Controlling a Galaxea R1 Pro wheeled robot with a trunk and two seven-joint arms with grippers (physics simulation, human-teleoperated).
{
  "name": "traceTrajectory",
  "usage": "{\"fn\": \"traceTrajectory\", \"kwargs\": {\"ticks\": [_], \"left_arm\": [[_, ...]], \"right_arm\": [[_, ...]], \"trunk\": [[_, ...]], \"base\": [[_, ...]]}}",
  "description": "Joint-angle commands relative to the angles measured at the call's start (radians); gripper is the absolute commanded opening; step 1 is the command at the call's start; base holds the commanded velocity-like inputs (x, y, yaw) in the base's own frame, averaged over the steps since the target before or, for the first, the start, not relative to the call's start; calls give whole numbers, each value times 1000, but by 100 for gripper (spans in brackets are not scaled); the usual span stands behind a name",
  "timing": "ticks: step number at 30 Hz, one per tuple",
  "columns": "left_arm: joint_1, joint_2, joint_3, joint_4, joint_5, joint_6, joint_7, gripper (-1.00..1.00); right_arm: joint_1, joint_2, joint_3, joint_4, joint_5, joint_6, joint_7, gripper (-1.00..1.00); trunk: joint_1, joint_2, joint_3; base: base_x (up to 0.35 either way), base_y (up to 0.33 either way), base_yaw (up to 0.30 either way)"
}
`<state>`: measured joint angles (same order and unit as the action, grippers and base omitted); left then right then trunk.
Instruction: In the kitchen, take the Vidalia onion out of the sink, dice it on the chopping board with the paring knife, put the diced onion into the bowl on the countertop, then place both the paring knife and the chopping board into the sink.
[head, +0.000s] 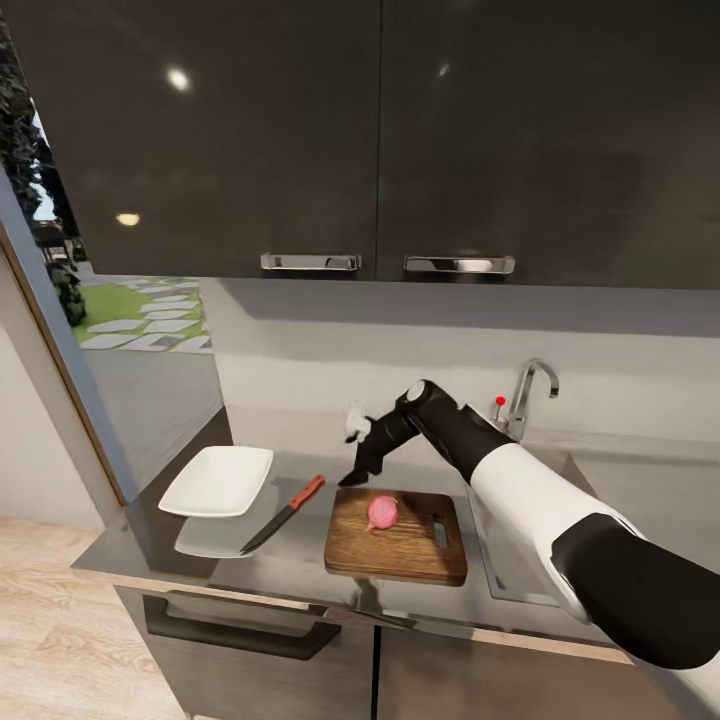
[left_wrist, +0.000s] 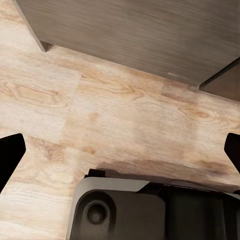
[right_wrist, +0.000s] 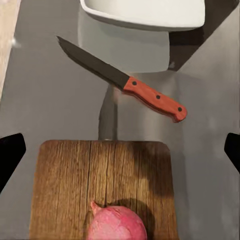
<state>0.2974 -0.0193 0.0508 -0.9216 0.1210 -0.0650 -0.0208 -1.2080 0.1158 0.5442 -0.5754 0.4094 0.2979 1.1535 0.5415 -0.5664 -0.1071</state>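
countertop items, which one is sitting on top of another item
The onion: it rests on the board. The knife and bowl lie directly on the countertop.

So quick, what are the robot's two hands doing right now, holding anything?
Left gripper: open, holding nothing, over the wooden floor.
Right gripper: open, empty, above the chopping board and Vidalia onion.

the head view looks forward and down from above at the counter (head: 300, 570) and the wall cabinets. the right wrist view looks steeply down from close over the counter, sharing the chopping board (head: 397, 537), paring knife (head: 284, 515) and bowl (head: 217, 481). the left wrist view faces the wooden floor (left_wrist: 120, 130) closely.
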Motion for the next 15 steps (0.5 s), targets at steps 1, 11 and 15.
{"fn": "traceTrajectory", "kwargs": {"ticks": [1,11,15], "left_arm": [[0,-1,1,-1,10,-1,-2,100],[0,-1,1,1,10,-1,-2,100],[0,-1,1,6,11,-1,-1,100]], "right_arm": [[-1,1,0,-1,5,4,13,100],[-1,23,0,0,9,-66,35,100],[-1,30,1,0,8,-59,35,100]], "trunk": [[0,-2,-2],[0,-2,-2],[0,-2,-2]], "base": [[0,0,0],[0,0,0],[4,0,0]]}}
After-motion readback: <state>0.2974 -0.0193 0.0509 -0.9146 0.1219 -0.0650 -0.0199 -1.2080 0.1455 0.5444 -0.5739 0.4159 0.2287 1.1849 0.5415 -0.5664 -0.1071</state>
